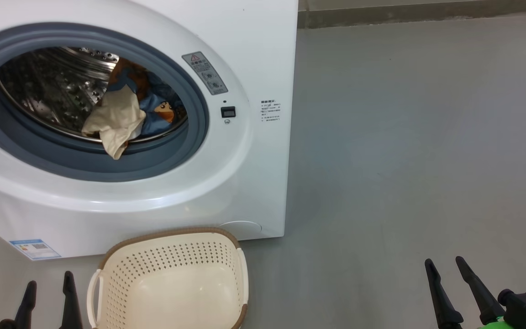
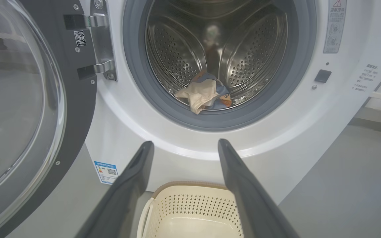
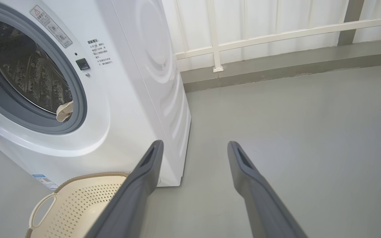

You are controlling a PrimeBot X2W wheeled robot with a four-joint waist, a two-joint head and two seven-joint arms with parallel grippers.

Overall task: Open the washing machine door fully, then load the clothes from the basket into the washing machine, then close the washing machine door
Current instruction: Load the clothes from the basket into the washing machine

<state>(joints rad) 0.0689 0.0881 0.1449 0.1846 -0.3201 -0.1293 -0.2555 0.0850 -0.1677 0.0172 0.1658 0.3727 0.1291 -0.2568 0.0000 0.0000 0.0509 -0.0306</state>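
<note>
Pincer L [image 2: 185,142] + pincer R [image 3: 195,142] agape, empty (clothes [image 1: 123,114] in drum [image 2: 253,49]).

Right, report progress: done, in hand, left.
Done: the washing machine door stands open, the clothes lie in the drum, the basket looks empty. In hand: nothing; left gripper and right gripper hang open. Left: closing the door; cream cloth overhangs the drum lip.

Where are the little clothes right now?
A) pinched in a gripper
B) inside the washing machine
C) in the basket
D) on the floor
B: the clothes lie at the front of the steel drum inside the washing machine, with a cream corner drooping over the grey gasket. The part of the basket that shows has nothing in it.
</note>
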